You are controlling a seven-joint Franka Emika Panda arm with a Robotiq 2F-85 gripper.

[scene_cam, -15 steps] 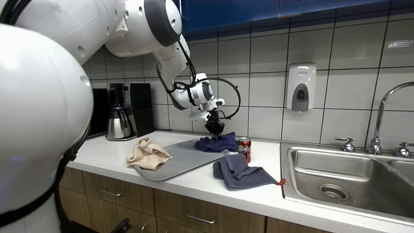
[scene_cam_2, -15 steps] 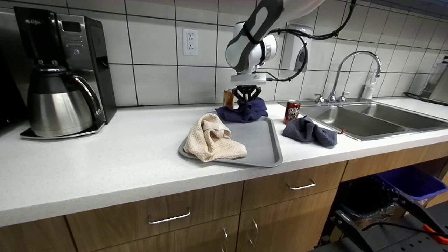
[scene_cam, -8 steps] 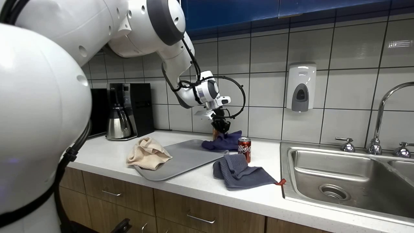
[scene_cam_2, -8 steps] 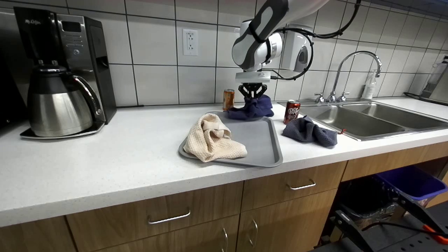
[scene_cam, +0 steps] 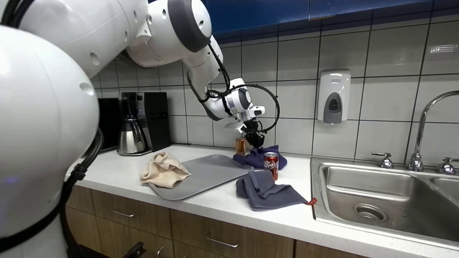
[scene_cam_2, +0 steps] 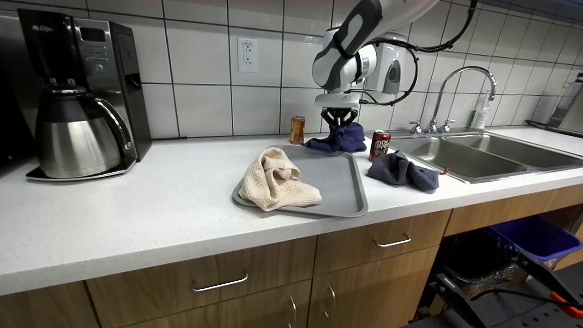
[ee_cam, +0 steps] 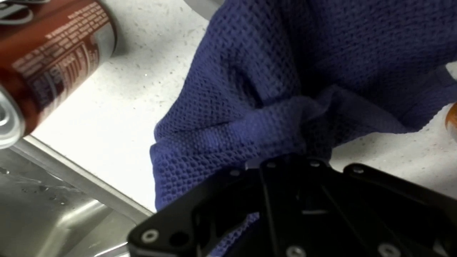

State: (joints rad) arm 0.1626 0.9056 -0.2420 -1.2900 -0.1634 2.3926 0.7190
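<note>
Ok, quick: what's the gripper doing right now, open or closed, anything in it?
Gripper: closed, holding a bunched part of the purple cloth.

A coffee maker [scene_cam: 154, 120] stands near the tiled wall [scene_cam: 296, 96]. A white soap holder [scene_cam: 334, 96] hangs there, near the metal sink [scene_cam: 319, 190].

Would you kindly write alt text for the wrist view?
A black gripper pinches a rumpled purple cloth over a white countertop, with a red can upper left, a metal sink lower left and an orange can cut off at right.
</note>
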